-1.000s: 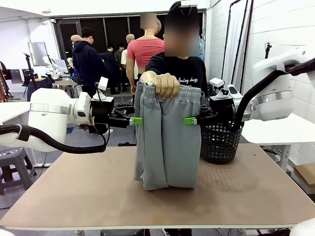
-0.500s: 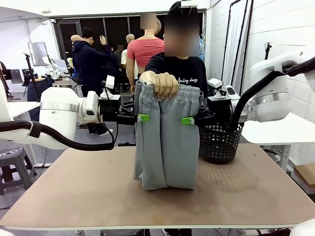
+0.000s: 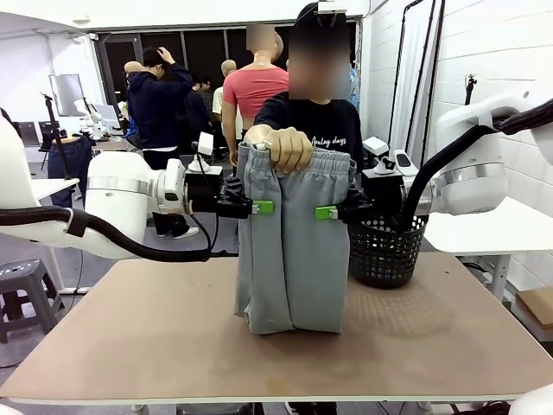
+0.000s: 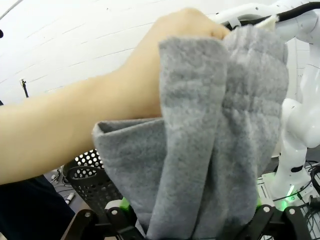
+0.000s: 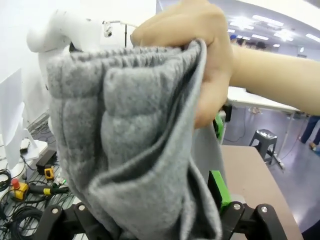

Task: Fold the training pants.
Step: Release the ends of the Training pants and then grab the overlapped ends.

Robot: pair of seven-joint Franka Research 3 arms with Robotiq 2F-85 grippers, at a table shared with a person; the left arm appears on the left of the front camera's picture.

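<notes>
A person's hand [image 3: 289,149] holds the light grey training pants [image 3: 294,251] up by the waistband, and their lower end rests bunched on the table. My left gripper [image 3: 261,207] reaches in level from the left at the pants' upper part, and my right gripper [image 3: 326,212] comes in from the right at the same height. Both are open. In the left wrist view the grey fabric [image 4: 200,150] hangs between the spread fingers [image 4: 117,220] of the left gripper [image 4: 192,217]. The right wrist view likewise shows the fabric [image 5: 130,150] between the right gripper's [image 5: 145,212] fingers [image 5: 235,210].
A black mesh basket [image 3: 384,255] stands on the brown table [image 3: 130,328] behind my right gripper. The person stands at the far side. Other people and tables are farther back on the left.
My left gripper has moved right, up to and over the pants' left edge. My right gripper has crept slightly left. The person's hand and the pants have stayed still.
</notes>
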